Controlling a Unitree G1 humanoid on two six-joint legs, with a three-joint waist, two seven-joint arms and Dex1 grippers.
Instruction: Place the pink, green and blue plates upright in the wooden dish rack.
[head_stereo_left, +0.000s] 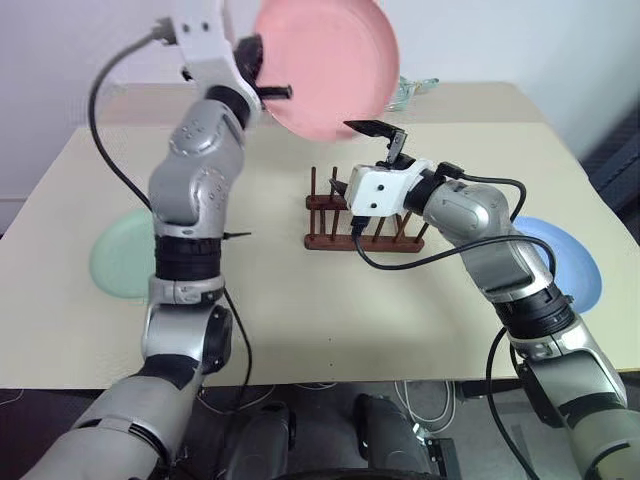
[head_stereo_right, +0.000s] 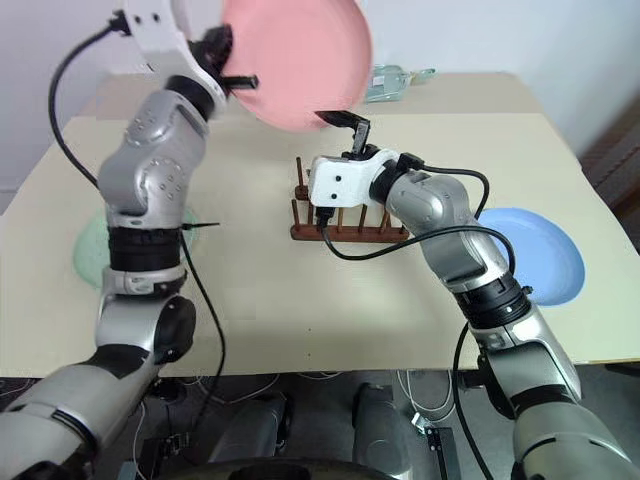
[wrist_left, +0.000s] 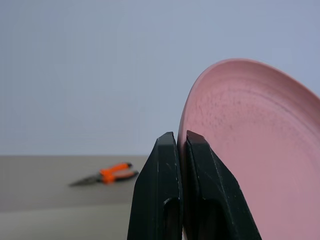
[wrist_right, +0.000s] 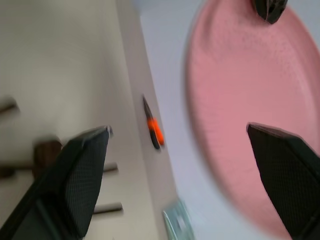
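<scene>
My left gripper (head_stereo_left: 262, 78) is raised high over the table's far side, shut on the rim of the pink plate (head_stereo_left: 325, 65). The plate stands on edge in the air. In the left wrist view the two black fingers (wrist_left: 200, 190) pinch the rim of the plate (wrist_left: 260, 150). My right gripper (head_stereo_left: 355, 157) hovers open just below the plate and above the wooden dish rack (head_stereo_left: 365, 238), hiding part of it. The green plate (head_stereo_left: 120, 258) lies flat at the left, partly behind my left arm. The blue plate (head_stereo_left: 572, 255) lies flat at the right.
Orange-handled pliers (wrist_left: 107, 175) lie near the table's far edge. A clear glass item (head_stereo_left: 410, 90) rests at the far edge behind the pink plate. The beige table (head_stereo_left: 300, 320) has bare room in front of the rack.
</scene>
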